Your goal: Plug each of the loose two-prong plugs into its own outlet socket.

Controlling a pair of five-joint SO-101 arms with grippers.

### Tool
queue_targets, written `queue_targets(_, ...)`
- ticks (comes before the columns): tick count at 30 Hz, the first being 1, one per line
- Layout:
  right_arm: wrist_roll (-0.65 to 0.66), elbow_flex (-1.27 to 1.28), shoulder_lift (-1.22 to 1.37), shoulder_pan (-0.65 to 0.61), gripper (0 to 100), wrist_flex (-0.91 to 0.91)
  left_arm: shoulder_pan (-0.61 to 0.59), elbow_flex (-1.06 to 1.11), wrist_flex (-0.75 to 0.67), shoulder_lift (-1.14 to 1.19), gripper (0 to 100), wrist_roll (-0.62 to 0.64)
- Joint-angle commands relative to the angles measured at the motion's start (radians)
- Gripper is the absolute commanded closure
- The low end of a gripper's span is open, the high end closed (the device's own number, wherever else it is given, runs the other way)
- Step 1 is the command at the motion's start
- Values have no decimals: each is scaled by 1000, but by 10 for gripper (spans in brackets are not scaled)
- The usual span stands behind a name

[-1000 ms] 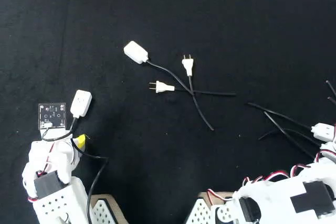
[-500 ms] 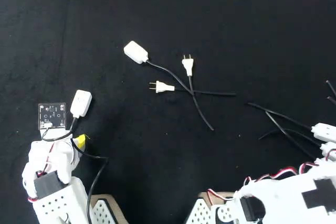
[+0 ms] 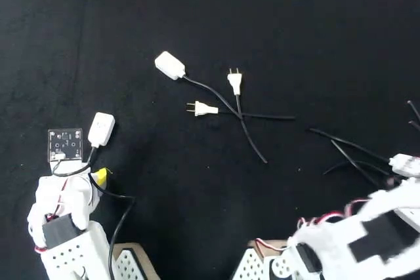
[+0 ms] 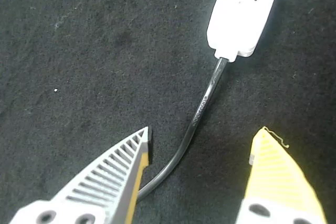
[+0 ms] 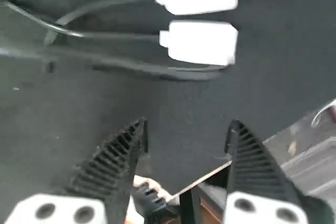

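Note:
Two loose white two-prong plugs lie mid-table: one upright plug [image 3: 234,81] and one plug [image 3: 203,109] lying sideways, their black cords crossing. A white outlet socket [image 3: 170,65] sits up-left of them. Another socket [image 3: 101,128] lies at the left, just ahead of the left arm; its two slots [image 4: 244,9] face the left wrist camera. My left gripper [image 4: 202,153] is open, straddling that socket's black cord [image 4: 202,111]. My right gripper [image 5: 186,142] is open at the table's right edge, with two white socket blocks [image 5: 198,41] ahead of it. One block [image 3: 405,164] shows by the right arm.
A small square clear board [image 3: 65,145] lies beside the left socket. Several thin black cords [image 3: 351,155] fan out over the black cloth at the right. The right arm's white body [image 3: 357,240] fills the lower right corner.
The right arm has swung and tilted near the lower right corner. The left arm, plugs and sockets have not moved.

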Motion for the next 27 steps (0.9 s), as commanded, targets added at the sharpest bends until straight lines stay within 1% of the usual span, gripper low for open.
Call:
queue_targets(1, -80, 151, -208, -183, 769, 40, 8, -2, -17, -3, 689, -6)
queue_targets(3, -153, 255, -321, -325, 769, 40, 8, -2, -17, -3, 689, -6)
queue_targets(5, -242, 344, -426, -496, 769, 40, 8, -2, -17, -3, 689, -6)
queue_targets(7, -353, 412, -509, -700, 769, 31, 8, -2, -15, -3, 689, -6)
queue_targets(8, -431, 437, -535, -810, 769, 6, 8, -2, -15, -3, 689, -6)
queue_targets(11, -752, 489, -555, -1096, 769, -153, 8, -2, -15, -3, 689, -6)
queue_targets(12, -830, 509, -545, -1166, 769, -241, 8, -2, -15, -3, 689, -6)
queue_targets(13, -875, 532, -532, -1215, 769, -324, 8, -2, -14, -3, 689, -6)
queue_targets(16, -937, 596, -450, -1326, 769, -545, 8, -2, -12, -3, 689, -6)
queue_targets(18, -957, 613, -366, -1363, 769, -640, 8, -2, -12, -3, 689, -6)
queue_targets(20, -1008, 605, -257, -1378, 769, -727, 8, -2, -12, -3, 689, -6)
queue_targets(22, -1080, 584, -128, -1386, 769, -832, 7, -2, -12, -3, 691, -6)
queue_targets(24, -1183, 542, 5, -1407, 769, -936, 7, -2, -12, -3, 692, -6)
queue_targets(27, -1335, 447, 182, -1441, 769, -1007, 7, -2, -12, -3, 693, -6)
